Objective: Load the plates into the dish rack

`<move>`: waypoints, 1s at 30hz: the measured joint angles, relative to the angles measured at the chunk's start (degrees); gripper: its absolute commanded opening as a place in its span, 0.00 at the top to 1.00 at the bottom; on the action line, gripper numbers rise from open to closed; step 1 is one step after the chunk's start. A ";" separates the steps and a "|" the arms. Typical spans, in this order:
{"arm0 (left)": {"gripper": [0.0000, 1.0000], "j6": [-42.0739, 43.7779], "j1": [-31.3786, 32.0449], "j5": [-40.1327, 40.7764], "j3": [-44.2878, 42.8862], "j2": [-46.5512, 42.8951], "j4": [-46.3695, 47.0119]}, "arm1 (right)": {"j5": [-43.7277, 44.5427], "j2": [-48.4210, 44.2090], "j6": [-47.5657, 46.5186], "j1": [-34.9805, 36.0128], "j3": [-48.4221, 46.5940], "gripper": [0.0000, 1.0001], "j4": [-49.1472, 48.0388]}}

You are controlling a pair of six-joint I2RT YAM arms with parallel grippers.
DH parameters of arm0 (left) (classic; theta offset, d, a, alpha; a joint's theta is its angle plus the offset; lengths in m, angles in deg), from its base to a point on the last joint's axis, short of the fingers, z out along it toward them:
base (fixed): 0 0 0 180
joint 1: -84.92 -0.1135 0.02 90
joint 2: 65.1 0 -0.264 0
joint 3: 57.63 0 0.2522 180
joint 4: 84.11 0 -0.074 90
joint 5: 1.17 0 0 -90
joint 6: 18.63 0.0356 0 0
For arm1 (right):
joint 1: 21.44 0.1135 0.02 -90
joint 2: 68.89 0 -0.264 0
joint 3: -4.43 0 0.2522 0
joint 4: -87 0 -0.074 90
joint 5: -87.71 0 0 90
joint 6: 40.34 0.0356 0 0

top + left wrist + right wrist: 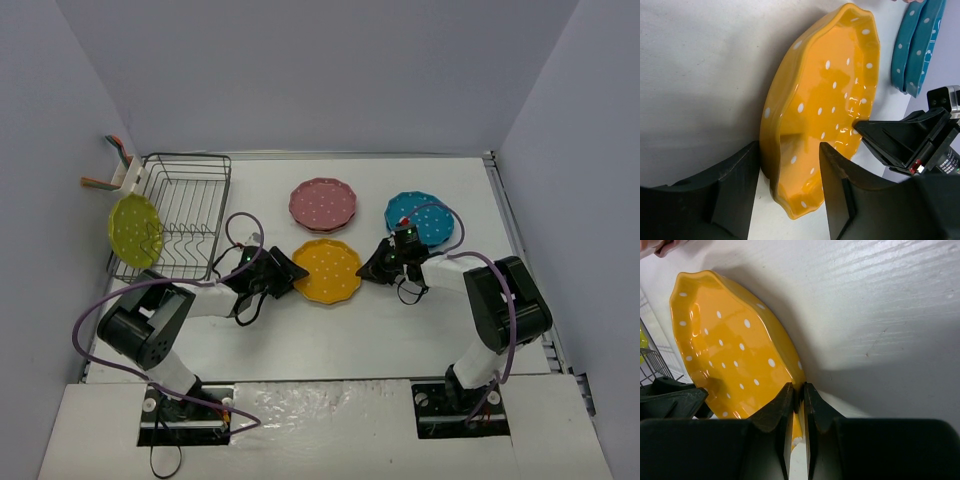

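Observation:
An orange-yellow plate (327, 270) lies in the middle of the table between my two grippers. My right gripper (368, 268) is shut on its right rim; in the right wrist view (798, 395) both fingers pinch the thin edge of the plate (730, 350). My left gripper (293, 270) is open and straddles the plate's left rim (815, 110), one finger (735, 190) outside and one inside. A lime-yellow plate (135, 228) stands in the black wire dish rack (195, 200) at the back left. Pink plates (322, 203) and turquoise plates (423, 218) lie stacked behind.
A white caddy (128, 175) hangs on the rack's far left corner. Grey walls close in the table on three sides. The turquoise stack (917, 47) lies just behind my right gripper (905, 140).

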 measured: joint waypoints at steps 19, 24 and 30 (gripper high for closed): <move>1.00 2.28 -0.03 -0.62 0.89 -0.68 0.37 | -0.48 1.76 -3.90 -0.52 -2.13 0.76 0.00; 1.00 6.55 1.06 -1.71 0.89 -5.71 -1.75 | -3.70 1.69 -5.24 -0.20 -2.46 0.51 0.74; 1.00 13.06 2.18 -1.09 0.82 -13.58 -7.72 | -8.60 0.72 -6.74 0.64 -3.07 0.21 1.08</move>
